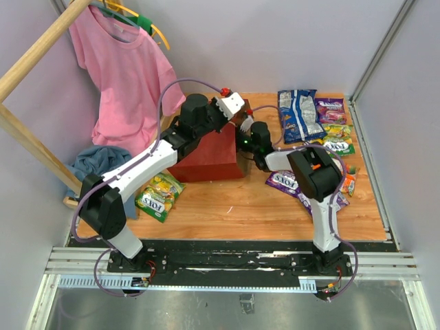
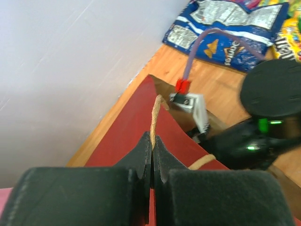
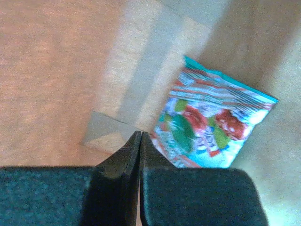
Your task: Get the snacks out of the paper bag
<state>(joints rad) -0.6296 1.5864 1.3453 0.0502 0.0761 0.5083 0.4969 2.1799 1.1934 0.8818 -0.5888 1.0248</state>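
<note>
Red paper bag (image 1: 206, 158): I'm steadying it, left pincer (image 2: 151, 146) clamping its handle (image 2: 154, 117); right pincer (image 3: 140, 141) shut on teal packet's edge.

A pink T-shirt (image 1: 127, 75) hangs at the far left, with a green hanger (image 1: 144, 23) and a yellow hanger (image 1: 162, 38) showing at its shoulder. A pale wooden pole (image 1: 38, 51) slants past the shirt's upper left corner. Just below the shirt's hem lies a crumpled blue cloth heap (image 1: 96, 161). The wooden tabletop (image 1: 254, 206) spreads to the right of and below the shirt. Well below the shirt, an aluminium rail (image 1: 234, 268) runs along the near edge.
</note>
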